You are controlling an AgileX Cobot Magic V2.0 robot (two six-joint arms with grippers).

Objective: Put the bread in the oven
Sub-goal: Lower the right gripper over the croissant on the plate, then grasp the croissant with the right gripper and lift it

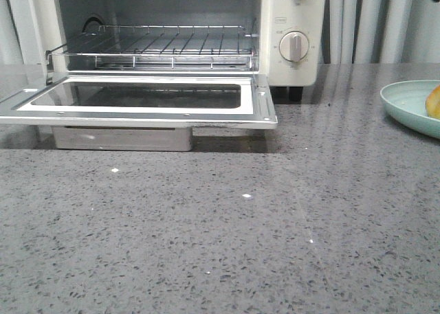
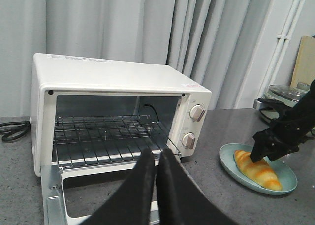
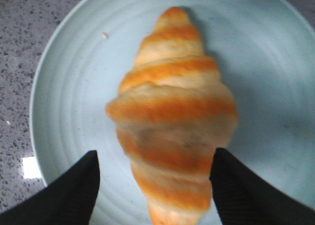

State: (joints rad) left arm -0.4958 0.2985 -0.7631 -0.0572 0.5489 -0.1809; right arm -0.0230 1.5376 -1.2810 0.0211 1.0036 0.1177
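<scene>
The bread (image 3: 172,102), a golden ridged croissant, lies on a pale green plate (image 3: 64,87). My right gripper (image 3: 155,153) is open and low over it, with one finger on each side of its narrow end; one finger is close against the bread and the other stands apart. The left wrist view shows this gripper (image 2: 261,153) over the bread (image 2: 256,170). The off-white oven (image 1: 289,25) stands at the back left with its glass door (image 1: 137,115) folded down flat and its wire rack (image 1: 158,46) bare. My left gripper (image 2: 156,153) is shut and empty, in front of the open oven (image 2: 113,77).
The plate (image 1: 405,101) sits at the right edge of the grey speckled counter, to the right of the oven. A metal crumb tray (image 1: 124,139) sticks out under the door. A black cord (image 2: 12,131) lies left of the oven. A lidded pot (image 2: 283,94) stands behind the plate.
</scene>
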